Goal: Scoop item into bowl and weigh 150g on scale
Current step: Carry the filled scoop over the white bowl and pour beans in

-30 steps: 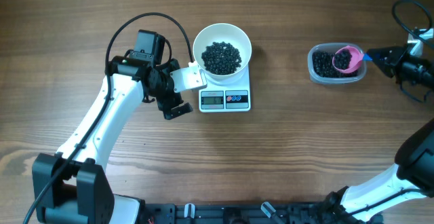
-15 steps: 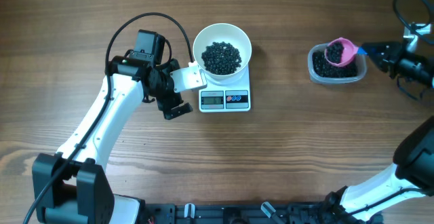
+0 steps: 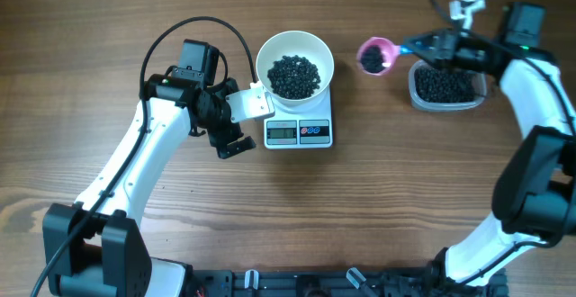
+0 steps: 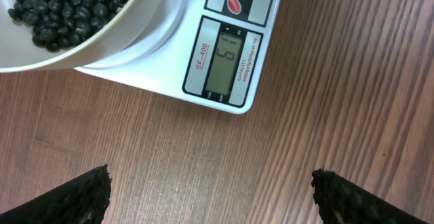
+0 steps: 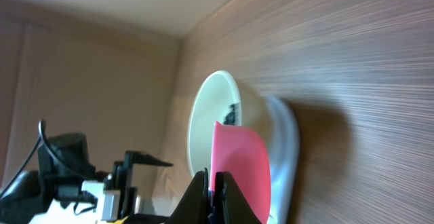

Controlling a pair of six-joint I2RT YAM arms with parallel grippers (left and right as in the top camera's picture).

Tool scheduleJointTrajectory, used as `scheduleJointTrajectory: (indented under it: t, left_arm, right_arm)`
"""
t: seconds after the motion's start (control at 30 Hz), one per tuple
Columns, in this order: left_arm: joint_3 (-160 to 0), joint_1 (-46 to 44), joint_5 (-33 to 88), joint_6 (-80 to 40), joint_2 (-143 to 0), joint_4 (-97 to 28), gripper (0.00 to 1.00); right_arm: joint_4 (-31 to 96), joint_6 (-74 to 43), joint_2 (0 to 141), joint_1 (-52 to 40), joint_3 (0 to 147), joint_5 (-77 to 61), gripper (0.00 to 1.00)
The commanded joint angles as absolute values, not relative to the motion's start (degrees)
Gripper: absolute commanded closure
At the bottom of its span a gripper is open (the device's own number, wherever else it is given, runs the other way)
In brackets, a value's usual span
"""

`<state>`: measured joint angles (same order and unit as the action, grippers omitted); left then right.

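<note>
Between tub (image 3: 416, 92) and bowl (image 3: 262, 63), my right gripper (image 3: 427, 43) pinches the pink scoop (image 3: 387, 52) by its handle, beans (image 3: 370, 58) inside. Carry level, tip gently over bowl on scale (image 3: 299, 132); my left gripper (image 3: 241, 124) gapes wide, empty.

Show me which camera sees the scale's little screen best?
The left wrist view: the scale sits close up, its grey screen facing the camera. Overhead shows that screen tiny, digits unreadable. The right wrist view catches only the scale's edge under the bowl.
</note>
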<state>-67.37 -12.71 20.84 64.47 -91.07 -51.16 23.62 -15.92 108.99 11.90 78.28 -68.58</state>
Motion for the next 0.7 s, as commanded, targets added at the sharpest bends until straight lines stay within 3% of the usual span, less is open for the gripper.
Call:
scheduleJointTrajectory:
  t: [0.0,0.33,0.67]
  left_arm:
    - [-67.9,-13.0,21.6,65.6,-90.9,-51.2,0.0]
    - [-67.9,-13.0,21.6,65.6,-90.9,-51.2,0.0]
    - [-67.9,-13.0,21.6,65.6,-90.9,-51.2,0.0]
  right_arm:
    - [17.4,-23.7,110.1,5.8,78.3,-70.6,0.96]
    - [-3.4,-34.6,110.0,-4.6,78.5,-69.8,0.96]
    - [-5.1,-28.8,109.9,-6.0,78.5,-62.6,0.96]
